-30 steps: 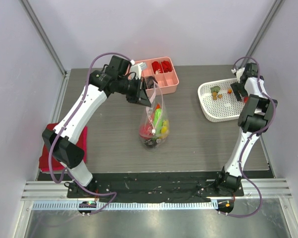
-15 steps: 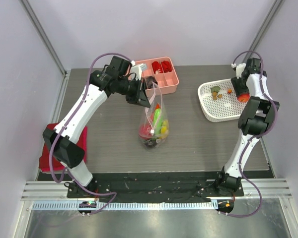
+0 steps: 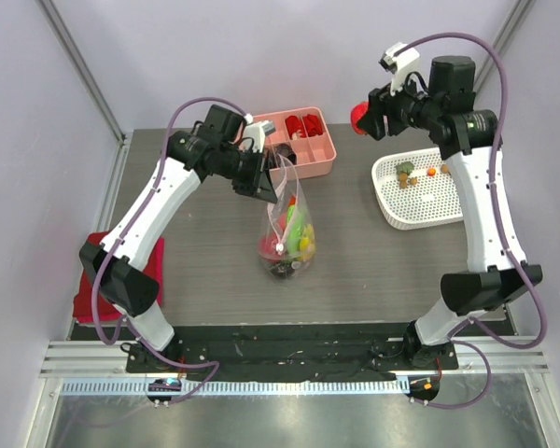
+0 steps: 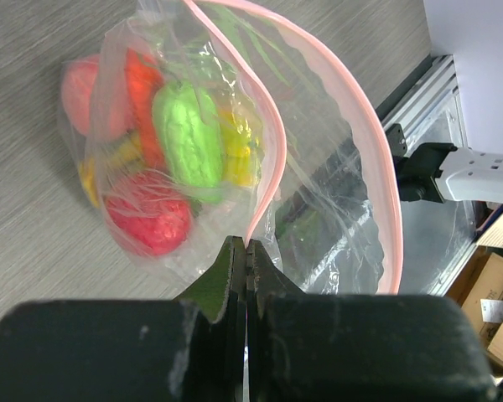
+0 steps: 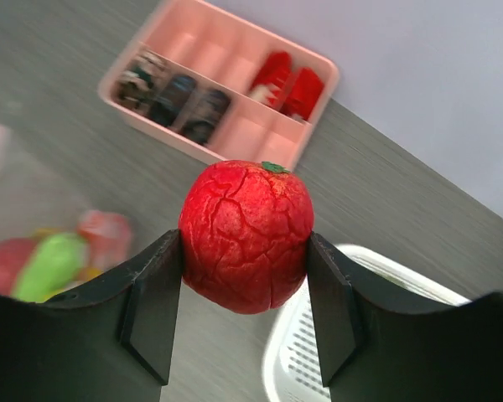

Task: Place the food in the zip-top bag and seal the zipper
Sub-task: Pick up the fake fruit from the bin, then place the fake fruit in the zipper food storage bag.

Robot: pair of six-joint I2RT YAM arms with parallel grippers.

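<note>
The clear zip-top bag [image 3: 287, 233] stands on the table's middle with several toy foods inside; red, green and yellow pieces show in the left wrist view [image 4: 184, 142]. My left gripper [image 3: 267, 179] is shut on the bag's pink zipper strip [image 4: 272, 167] and holds the mouth up and open. My right gripper [image 3: 361, 119] is shut on a red round toy fruit [image 5: 246, 236] and holds it high above the table, between the pink tray and the white basket. The bag shows blurred at lower left in the right wrist view [image 5: 42, 260].
A pink compartment tray [image 3: 303, 140] with red and black items sits at the back. A white mesh basket [image 3: 420, 191] at the right holds a few small foods. A red cloth [image 3: 89, 280] lies at the left edge.
My right gripper has lifted out of the white basket with the red fruit and swung up and left towards the bag. The left gripper has kept its hold on the bag.
</note>
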